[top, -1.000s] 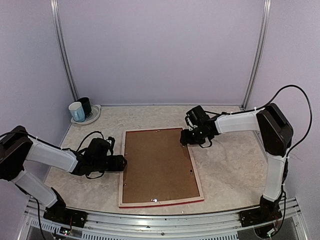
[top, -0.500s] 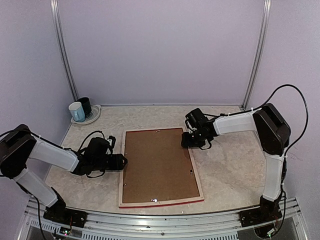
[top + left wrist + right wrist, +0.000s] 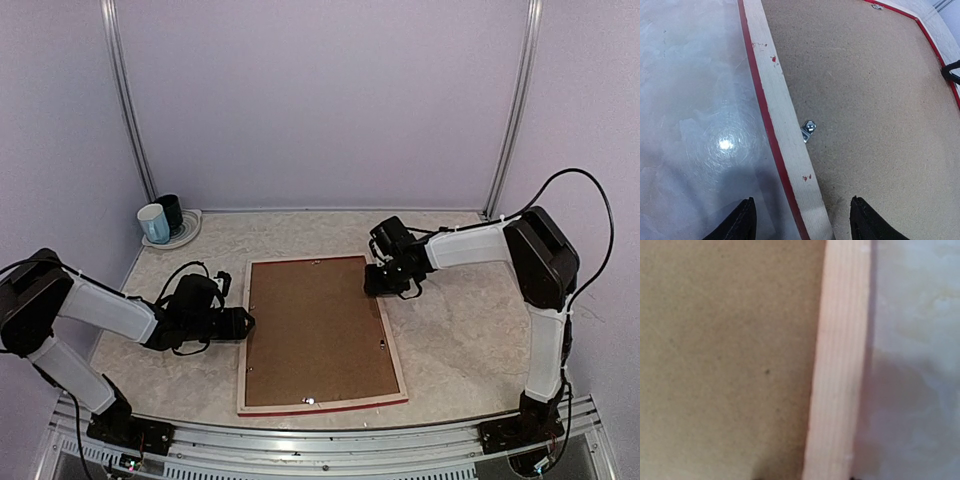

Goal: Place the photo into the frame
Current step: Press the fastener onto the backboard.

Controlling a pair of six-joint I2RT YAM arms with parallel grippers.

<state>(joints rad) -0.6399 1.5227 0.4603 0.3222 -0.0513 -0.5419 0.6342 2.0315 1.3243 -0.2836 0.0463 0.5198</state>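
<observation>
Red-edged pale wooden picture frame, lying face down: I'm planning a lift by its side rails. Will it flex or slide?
The red-edged wooden frame is probably stiff: its rails look thick. It may slide when pushed, as the marbled tabletop looks glossy. The brown backing board, held by metal clips, might loosen if tilted.

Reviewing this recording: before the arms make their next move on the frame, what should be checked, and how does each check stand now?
1. Frame lying flat, back side up: ok.
2. Left claw straddling the frame's left rail, fingers apart: ok.
3. Right claw at the right rail; whether it grips: cannot tell.
4. Photo located: not ok, none visible; the backing board covers the opening.
5. Metal clip latched over the board: ok.
6. Mugs well away from the frame: ok.
</observation>
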